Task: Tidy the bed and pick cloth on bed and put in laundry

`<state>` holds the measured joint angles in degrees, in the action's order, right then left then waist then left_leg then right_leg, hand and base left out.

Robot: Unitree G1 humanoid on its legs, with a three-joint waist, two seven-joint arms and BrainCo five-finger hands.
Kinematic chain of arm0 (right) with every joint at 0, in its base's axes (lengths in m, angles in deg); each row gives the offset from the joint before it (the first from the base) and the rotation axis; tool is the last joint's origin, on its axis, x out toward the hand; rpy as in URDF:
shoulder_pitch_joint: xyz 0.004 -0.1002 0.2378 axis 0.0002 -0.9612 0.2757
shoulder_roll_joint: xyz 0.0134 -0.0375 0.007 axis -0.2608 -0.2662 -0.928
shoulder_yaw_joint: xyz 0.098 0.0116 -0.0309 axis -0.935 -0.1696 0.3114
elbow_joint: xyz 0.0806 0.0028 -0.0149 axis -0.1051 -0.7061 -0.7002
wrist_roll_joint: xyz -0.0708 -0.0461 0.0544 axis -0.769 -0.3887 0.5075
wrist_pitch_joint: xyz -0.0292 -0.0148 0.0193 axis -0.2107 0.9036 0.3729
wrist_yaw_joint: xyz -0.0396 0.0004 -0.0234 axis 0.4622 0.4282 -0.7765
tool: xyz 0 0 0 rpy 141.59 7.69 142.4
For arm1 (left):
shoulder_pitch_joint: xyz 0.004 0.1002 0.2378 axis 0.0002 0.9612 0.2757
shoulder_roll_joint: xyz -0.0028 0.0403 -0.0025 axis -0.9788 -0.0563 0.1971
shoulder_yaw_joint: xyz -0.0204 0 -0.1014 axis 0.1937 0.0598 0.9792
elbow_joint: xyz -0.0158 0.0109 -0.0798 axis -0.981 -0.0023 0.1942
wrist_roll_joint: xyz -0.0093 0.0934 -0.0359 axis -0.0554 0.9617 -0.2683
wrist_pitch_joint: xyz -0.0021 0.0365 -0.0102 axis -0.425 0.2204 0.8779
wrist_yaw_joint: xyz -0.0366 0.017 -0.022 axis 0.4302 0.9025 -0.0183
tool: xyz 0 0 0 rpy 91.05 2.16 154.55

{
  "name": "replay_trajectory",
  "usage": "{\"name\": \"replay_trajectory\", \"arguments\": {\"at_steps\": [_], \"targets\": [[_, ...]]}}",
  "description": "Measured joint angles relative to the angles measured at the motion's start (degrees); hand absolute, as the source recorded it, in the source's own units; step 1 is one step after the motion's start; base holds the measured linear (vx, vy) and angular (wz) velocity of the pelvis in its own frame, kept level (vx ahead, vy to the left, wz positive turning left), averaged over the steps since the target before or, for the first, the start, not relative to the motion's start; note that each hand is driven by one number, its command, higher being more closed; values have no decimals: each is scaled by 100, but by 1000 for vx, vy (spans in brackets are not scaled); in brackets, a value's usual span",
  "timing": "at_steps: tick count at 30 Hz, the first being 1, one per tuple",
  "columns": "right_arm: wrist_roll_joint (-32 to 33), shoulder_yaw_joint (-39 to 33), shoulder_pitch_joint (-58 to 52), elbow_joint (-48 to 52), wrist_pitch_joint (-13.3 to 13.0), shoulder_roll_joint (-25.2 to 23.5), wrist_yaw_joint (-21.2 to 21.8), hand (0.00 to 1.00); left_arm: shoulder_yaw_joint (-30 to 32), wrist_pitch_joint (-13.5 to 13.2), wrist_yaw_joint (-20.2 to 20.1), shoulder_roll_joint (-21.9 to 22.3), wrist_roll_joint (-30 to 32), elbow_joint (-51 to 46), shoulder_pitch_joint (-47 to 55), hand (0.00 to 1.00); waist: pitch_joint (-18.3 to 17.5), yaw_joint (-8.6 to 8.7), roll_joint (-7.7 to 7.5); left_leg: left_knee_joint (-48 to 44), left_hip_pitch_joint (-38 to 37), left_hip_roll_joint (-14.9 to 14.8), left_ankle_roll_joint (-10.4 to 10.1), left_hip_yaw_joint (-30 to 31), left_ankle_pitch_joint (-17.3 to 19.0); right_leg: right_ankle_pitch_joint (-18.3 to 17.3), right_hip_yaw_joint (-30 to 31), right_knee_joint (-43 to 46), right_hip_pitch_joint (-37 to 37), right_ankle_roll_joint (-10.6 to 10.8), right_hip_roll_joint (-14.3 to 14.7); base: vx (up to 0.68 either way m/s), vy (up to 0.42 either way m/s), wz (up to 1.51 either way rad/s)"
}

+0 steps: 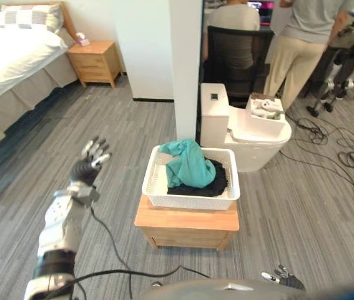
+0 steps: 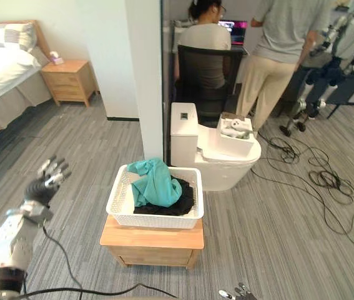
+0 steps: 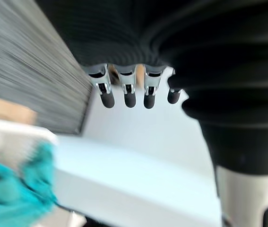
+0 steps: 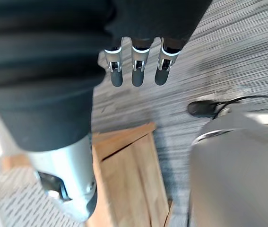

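Two hands are seen, both empty. The left hand (image 1: 92,159) is raised over the grey floor (image 1: 133,125), its fingers (image 3: 126,92) spread and straight, with nothing gripped. The right hand (image 1: 287,279) is held low, well to the right of the left hand and nearer the robot. Its fingers (image 4: 136,71) are straight and relaxed in the wrist view, and nothing is held.

A white basket (image 1: 153,180) is placed on a small wooden table (image 1: 186,220), to the right of the left hand and beyond the right hand, apart from both. A teal cloth (image 1: 189,165) is piled in the basket and rises above its rim. A black cloth (image 1: 217,181) is lying under and beside it, also inside the basket.

The bed (image 1: 11,59), with a white cover and a checked pillow (image 1: 30,15), is found far ahead and to the left of the left hand. A wooden nightstand (image 1: 95,62) is set just beside the bed.

A white pillar (image 1: 185,62) is seen just beyond the basket. A white toilet (image 1: 251,144) is placed next to the pillar, with a white box (image 1: 267,115) resting on it. Far beyond the right hand, one person (image 2: 205,34) is seated on a black chair (image 2: 208,72), and another person (image 2: 280,44) is standing beside it.
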<state>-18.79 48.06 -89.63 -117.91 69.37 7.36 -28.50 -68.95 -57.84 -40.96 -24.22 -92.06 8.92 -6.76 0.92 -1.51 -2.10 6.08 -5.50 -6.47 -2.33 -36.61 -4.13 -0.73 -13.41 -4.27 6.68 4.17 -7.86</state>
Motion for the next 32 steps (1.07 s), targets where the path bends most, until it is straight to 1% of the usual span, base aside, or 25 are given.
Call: {"name": "replay_trajectory", "arguments": {"at_steps": [1,3,4,5,8,10,11,13,15,16,20,21,22,24,26,27,28,29,30,31,32], "targets": [[2,-24,85,-16,0,-2,36,0,146,148,84,224,-142,313,158,0,-2,-60,-3,0,-42,45,1,21,44,-26,-15,28,33,15,-46,60,58,9],[4,-101,156,-113,3,-24,42,0,325,243,122,519,-131,769,335,0,-6,-112,-11,0,-76,104,22,60,95,-63,-45,31,91,67,-77,72,49,15],[13,-165,196,-156,3,-73,42,0,438,216,121,778,-11,1203,519,0,-7,-114,-18,0,-84,168,38,140,134,-82,-153,36,145,78,-140,99,47,25],[14,-216,213,-185,4,-112,43,0,482,178,134,877,121,1365,589,0,-9,-117,-24,-1,-113,188,43,170,146,-94,-172,38,165,79,-156,99,42,23],[17,-345,397,-394,35,-270,35,0,698,32,403,1237,613,2014,865,0,-13,-154,-41,-1,-172,246,-3,194,204,-147,-195,123,196,149,-226,95,20,5],[17,-354,508,-497,44,-346,31,0,852,-49,426,1359,857,2373,883,0,-16,-179,-47,-2,-179,259,-1,207,222,-173,-208,131,200,154,-238,98,1,1],[12,-367,591,-585,74,-417,29,0,932,-135,443,1443,1097,2671,881,0,-12,-183,-50,-2,-225,262,7,211,222,-202,-212,131,240,147,-241,68,-14,-3],[-4,-380,614,-660,93,-464,27,0,971,-221,467,1566,1441,2943,879,0,6,-191,-29,-2,-355,263,-35,212,256,-250,-227,131,373,146,-240,85,-29,-2],[-6,-380,625,-679,93,-469,22,0,969,-285,558,1710,1760,3085,867,0,4,-197,-10,-2,-446,256,-69,215,287,-305,-249,144,455,144,-235,62,-40,-1],[-1,-379,646,-737,92,-468,0,0,975,-274,668,1784,2023,3195,827,0,-1,-192,0,-2,-459,242,-76,217,292,-324,-257,148,465,143,-226,41,-44,-2],[11,-341,688,-835,93,-469,-110,0,1015,21,867,1907,2644,3409,741,0,3,-133,40,-2,-493,205,-113,183,310,-395,-253,199,465,132,-215,22,-44,-4],[12,-331,730,-883,96,-469,-162,0,1018,163,860,1932,2793,3454,744,0,10,-129,57,-2,-551,186,-137,117,326,-401,-230,219,477,128,-202,10,-33,-20],[11,-319,730,-883,96,-476,-212,0,1018,370,824,1957,2957,3471,742,0,-1,-122,85,-2,-567,177,-150,92,335,-405,-214,221,472,123,-193,7,-34,-17],[0,-315,726,-884,97,-499,-249,0,1007,575,764,1974,3219,3526,698,0,0,-105,98,-2,-566,165,-158,82,340,-407,-210,221,465,118,-182,-4,-37,-6],[-8,-306,716,-886,98,-549,-289,0,997,710,702,1955,3288,3573,671,0,15,-102,116,-2,-575,150,-166,71,340,-408,-207,221,465,117,-157,-17,-54,-4],[-12,-261,716,-893,98,-569,-317,0,996,860,624,1947,3289,3587,668,0,28,-100,124,-2,-585,145,-171,63,342,-408,-206,222,470,117,-140,-21,-53,-3],[-19,-184,716,-894,98,-569,-339,0,971,1070,534,1946,3291,3591,654,0,46,-100,136,-2,-601,143,-173,51,343,-409,-205,224,480,117,-139,-19,-39,-3],[-26,-150,716,-894,97,-569,-353,0,952,1157,492,1946,3306,3590,638,0,51,-100,149,-2,-608,143,-173,47,343,-409,-204,226,483,116,-139,-26,-25,-5],[-130,-90,718,-894,96,-569,-381,0,905,1321,431,1946,3319,3595,594,0,58,-100,176,-2,-622,143,-175,25,345,-409,-181,230,484,116,-139,-34,-20,-8],[-200,-74,718,-894,97,-583,-419,0,896,1424,422,1947,3327,3597,569,0,59,-103,192,-2,-636,142,-178,-9,347,-410,-156,230,483,117,-139,-38,-19,-9],[-234,-65,718,-894,97,-588,-432,0,894,1445,425,1946,3326,3596,568,0,60,-102,194,-2,-640,140,-178,-28,347,-410,-152,230,482,117,-138,-24,-11,-6]]}}
